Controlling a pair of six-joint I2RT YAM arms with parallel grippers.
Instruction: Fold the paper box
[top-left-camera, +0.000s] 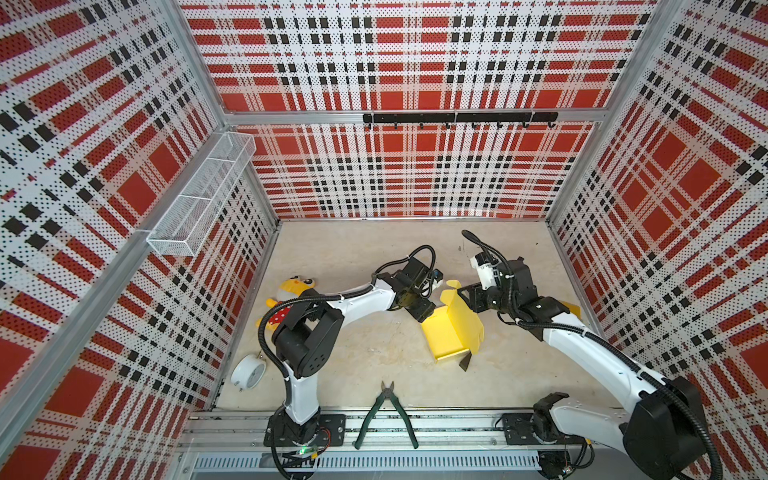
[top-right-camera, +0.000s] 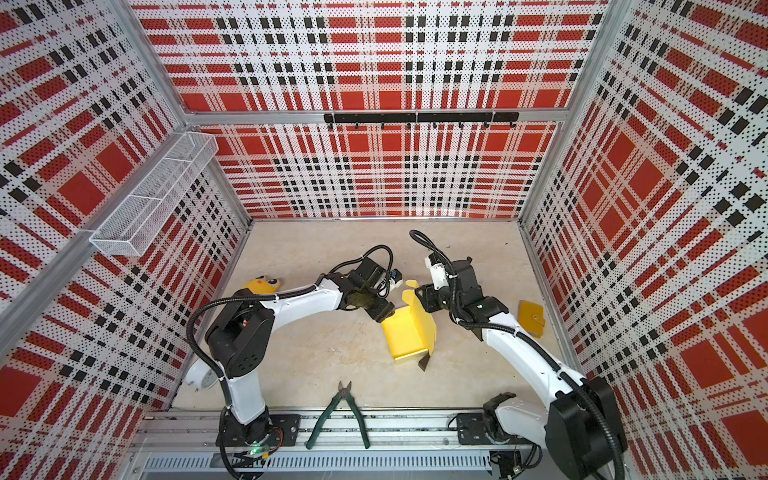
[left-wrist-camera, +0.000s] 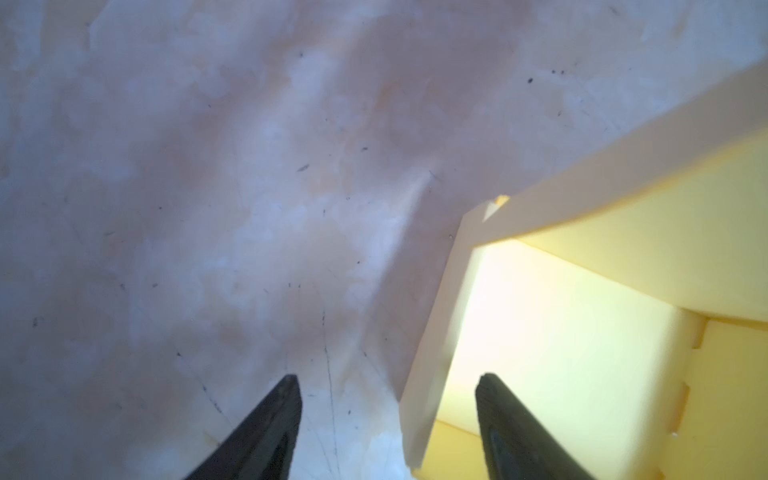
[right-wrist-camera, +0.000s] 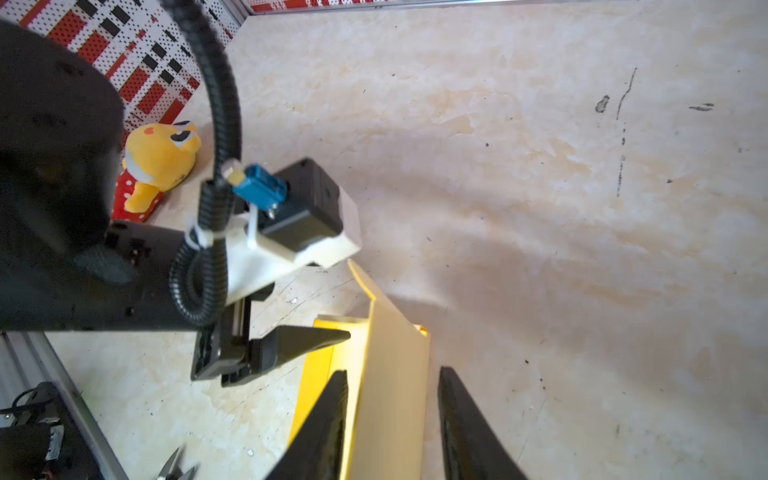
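The paper box (top-left-camera: 453, 332) stood partly folded on the table (top-left-camera: 365, 357), between the two sets of fingers in both top views. The left fingers (left-wrist-camera: 270, 428) were spread wide and straddled one side wall. One finger was outside over the bare table and the other inside the box, with neither touching the wall. The right fingers (right-wrist-camera: 328, 424) stood narrower, loosely around an upright flap on the box's opposite side. A sliver of gap showed beside the outer finger, so nothing was clamped.
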